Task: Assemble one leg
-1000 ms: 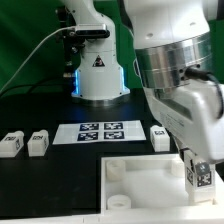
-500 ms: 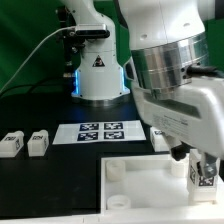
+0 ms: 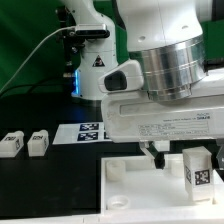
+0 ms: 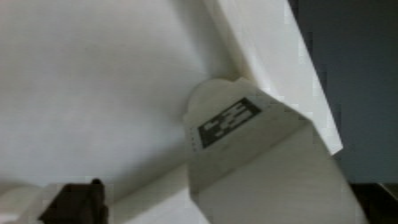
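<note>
where the arm hangs low, the leg [image 3: 198, 172] stands upright on the white tray piece [image 3: 135, 180] at the exterior view's right; the gripper [image 3: 170, 155] sits just beside it, grip hidden, cannot tell; two spare legs [image 3: 24, 143] lie side by side near the marker board [image 3: 88, 131].

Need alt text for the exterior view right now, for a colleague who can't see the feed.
The robot's wrist fills the upper right, its gripper low over the large white tray-like piece, beside a tagged white leg standing at the tray's corner on the exterior view's right. Two more legs lie at left; the marker board sits behind.
</note>
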Available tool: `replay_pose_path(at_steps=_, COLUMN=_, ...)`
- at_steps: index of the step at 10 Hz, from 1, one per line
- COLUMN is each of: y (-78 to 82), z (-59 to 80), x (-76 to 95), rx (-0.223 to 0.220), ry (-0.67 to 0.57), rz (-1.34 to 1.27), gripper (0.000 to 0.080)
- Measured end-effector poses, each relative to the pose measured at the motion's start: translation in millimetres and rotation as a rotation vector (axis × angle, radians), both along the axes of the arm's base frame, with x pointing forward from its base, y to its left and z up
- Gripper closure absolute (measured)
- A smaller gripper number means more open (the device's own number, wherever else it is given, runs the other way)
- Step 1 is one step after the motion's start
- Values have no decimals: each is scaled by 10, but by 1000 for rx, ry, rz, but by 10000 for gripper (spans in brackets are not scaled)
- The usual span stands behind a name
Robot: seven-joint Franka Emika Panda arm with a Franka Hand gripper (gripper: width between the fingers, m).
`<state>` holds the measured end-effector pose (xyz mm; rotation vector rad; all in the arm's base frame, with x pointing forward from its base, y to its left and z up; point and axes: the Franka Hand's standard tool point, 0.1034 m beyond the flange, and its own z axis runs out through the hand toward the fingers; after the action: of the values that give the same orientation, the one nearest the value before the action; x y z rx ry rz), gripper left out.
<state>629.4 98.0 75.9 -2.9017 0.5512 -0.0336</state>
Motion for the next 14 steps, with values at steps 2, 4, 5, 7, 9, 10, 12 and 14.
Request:
replay_pose_path(at_steps=2, y=63, z=0, x=18, rx=-85, ry=-21, rz=384, gripper=150)
replay_pose_path(at_steps=4, y=52, z=-8, x=31, rx=-94, ry=-34, rz=464, gripper=150)
replay_pose_path(at_steps=5, y=56, z=-8, x=30, rx=-92, ry=-26, rz=406, gripper=238)
replay_pose_path(at_steps=7, y=67, z=-9, x=29, rx=-84, ry=-5, rz=259, gripper=441)
replay_pose_path(at_steps=9, y=72, z=-10, x=27, rx=-76, ry=19, rz=98, gripper=509)
replay_pose_path(at_steps=10, y=84, z=-14, x=29, rx=-67, ry=38, rz=-30, gripper=509)
replay_pose_path(at_steps=12, y=155, z=-28, x=35, rx=-55, ry=87, rz=-337, gripper=509)
replay_pose_path(at_steps=14, y=191, z=-35, x=22, rx=-62, ry=128, rz=-675, gripper=509)
